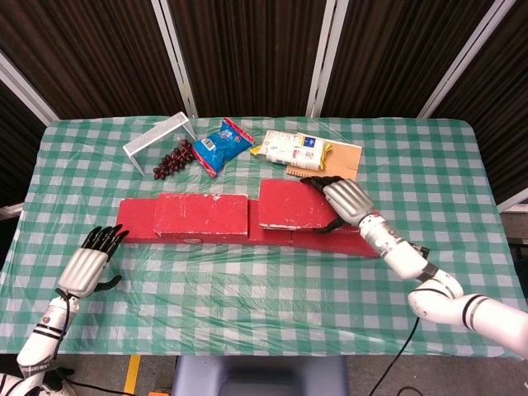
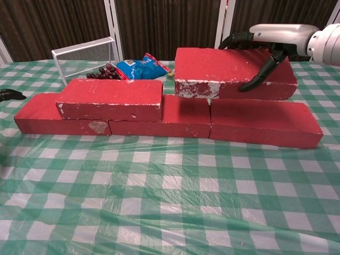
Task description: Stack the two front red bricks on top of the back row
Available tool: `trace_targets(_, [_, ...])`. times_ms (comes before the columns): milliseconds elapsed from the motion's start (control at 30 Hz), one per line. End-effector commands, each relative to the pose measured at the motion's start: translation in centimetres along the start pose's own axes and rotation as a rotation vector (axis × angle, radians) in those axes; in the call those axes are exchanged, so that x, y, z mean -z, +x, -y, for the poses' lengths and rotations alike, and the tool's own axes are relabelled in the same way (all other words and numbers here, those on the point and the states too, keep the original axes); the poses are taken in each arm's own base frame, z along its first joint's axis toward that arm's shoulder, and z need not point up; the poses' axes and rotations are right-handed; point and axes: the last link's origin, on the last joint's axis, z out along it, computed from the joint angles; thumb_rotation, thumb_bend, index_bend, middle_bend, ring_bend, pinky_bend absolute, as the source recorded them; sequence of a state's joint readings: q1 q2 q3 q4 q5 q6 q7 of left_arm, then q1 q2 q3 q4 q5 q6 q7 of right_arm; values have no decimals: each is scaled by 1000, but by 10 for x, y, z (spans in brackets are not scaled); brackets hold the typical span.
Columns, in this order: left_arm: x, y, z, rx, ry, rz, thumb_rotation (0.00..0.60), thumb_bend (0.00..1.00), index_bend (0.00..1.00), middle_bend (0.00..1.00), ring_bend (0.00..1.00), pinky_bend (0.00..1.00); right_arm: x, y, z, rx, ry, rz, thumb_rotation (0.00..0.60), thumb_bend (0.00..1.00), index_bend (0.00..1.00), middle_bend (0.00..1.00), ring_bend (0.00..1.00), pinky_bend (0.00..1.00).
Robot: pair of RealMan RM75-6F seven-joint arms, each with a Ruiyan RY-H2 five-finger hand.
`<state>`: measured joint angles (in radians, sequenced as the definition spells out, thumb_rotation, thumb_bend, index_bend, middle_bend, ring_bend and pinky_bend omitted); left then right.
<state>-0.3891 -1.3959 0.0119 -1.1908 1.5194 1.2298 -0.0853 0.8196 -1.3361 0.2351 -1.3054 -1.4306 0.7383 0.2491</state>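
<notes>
Nothing is reading clearly in either view. The blue snack bag (image 1: 223, 146) is showing white and red print on its face, and the white packet (image 1: 292, 150) lying on the brown notebook (image 1: 337, 166) is carrying a blue patch and dark lines of type (most likely a label, but too small and blurred to make out any word or number). The red bricks (image 1: 200, 216) are bearing only white scuffs, no marks or lettering.

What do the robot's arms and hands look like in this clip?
Both the left hand and the right hand have ribbed silver-grey backs with black fingers. Behind them come silver metal wrists, then white arm segments with black bands. A thin black cable hangs below the right arm.
</notes>
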Motion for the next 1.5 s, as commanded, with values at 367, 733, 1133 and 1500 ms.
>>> trace_targets(367, [-2,0,4,-11,17,-4,600,276,0,0,0,0,-10,-28,-13,-65,-32,48,600,267,546,446,373,451])
trace_targets(733, [-2,0,4,-4,17,7,600,277,0,0,0,0,-15,-37,-10,-92,-25,68,600,267,528,446,372,451])
trace_targets(1133, [-2,-2,4,0,14,18,600,276,0,0,0,0,-18,-39,-5,-86,-23,76,600,267,507,446,372,451])
trace_targets(1500, [-2,-2,3,4,8,21,600,278,0,0,0,0,-20,-44,-2,-81,-37,99,600,268,430,446,342,443])
